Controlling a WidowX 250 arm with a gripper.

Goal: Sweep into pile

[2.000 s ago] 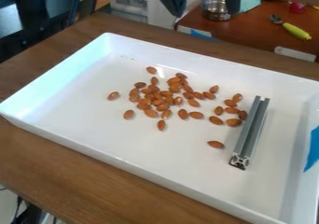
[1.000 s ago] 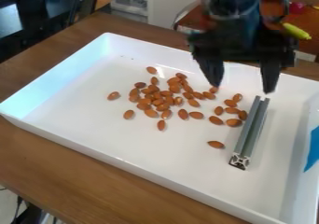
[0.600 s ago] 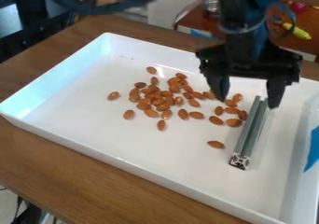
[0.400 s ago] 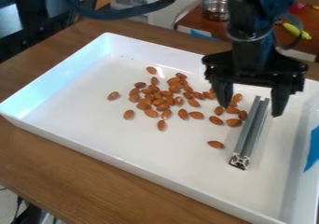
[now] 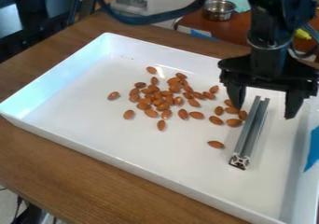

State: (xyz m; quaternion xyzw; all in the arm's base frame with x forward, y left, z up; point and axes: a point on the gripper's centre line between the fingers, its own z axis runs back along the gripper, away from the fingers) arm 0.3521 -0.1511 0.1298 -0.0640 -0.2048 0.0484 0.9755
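My black gripper (image 5: 265, 112) hangs open over the right part of the tray, its two fingers apart on either side of the far end of a grey metal bar (image 5: 250, 133). The bar lies on the tray floor, running from the far side toward the camera, and nothing is held. Brown almonds (image 5: 162, 97) are spread in a loose cluster left of the bar. Several more lie close to the bar's left side, partly behind the left finger, and one almond (image 5: 215, 144) lies apart, nearer the camera.
The white tray (image 5: 124, 157) has raised walls and stands on a wooden table (image 5: 74, 171). Blue tape (image 5: 313, 148) marks its right wall. A metal bowl (image 5: 218, 10) is on a surface behind, and a dark cable arcs across the top.
The arm has come in from the top edge, then lowered and shifted right until the open fingers stand about the bar's far end. The bar and almonds have stayed put.
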